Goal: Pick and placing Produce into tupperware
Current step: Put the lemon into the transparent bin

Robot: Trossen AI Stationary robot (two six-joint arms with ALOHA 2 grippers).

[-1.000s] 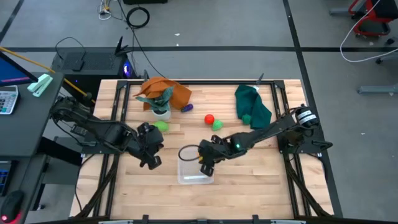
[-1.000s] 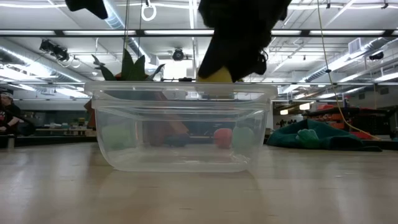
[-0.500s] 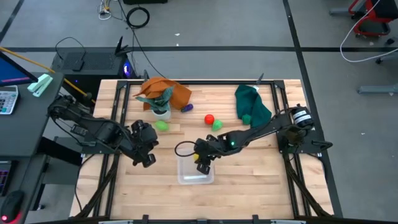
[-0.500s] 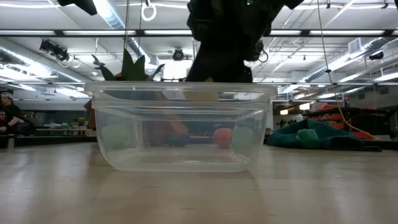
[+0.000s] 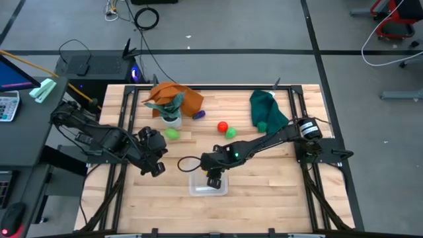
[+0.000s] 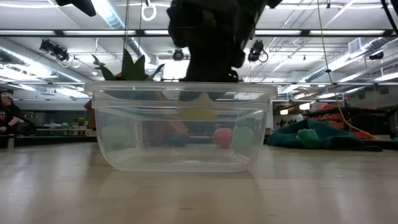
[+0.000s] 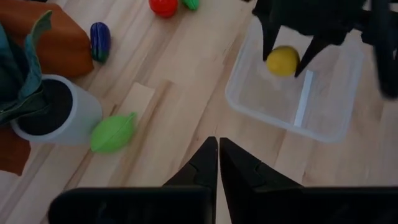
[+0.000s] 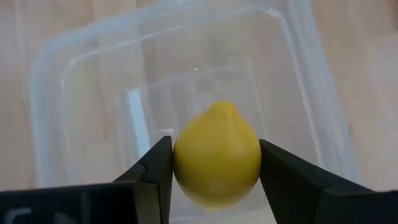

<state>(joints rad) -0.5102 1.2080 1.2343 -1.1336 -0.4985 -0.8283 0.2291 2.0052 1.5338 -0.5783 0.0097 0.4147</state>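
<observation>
Lemon (image 8: 217,155) between right fingers (image 8: 152,171), over tupperware (image 8: 56,74)

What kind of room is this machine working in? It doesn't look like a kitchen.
Probably a robotics lab or workshop, not a kitchen. The wooden table stands on a bare grey floor with loose cables. The low view shows an open industrial ceiling with strip lights, and the food is toy produce, such as the yellow lemon.

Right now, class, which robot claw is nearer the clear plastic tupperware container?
Right. The right claw holds the yellow lemon inside the clear plastic tupperware container; the left claw waits beside it, shut.
</observation>
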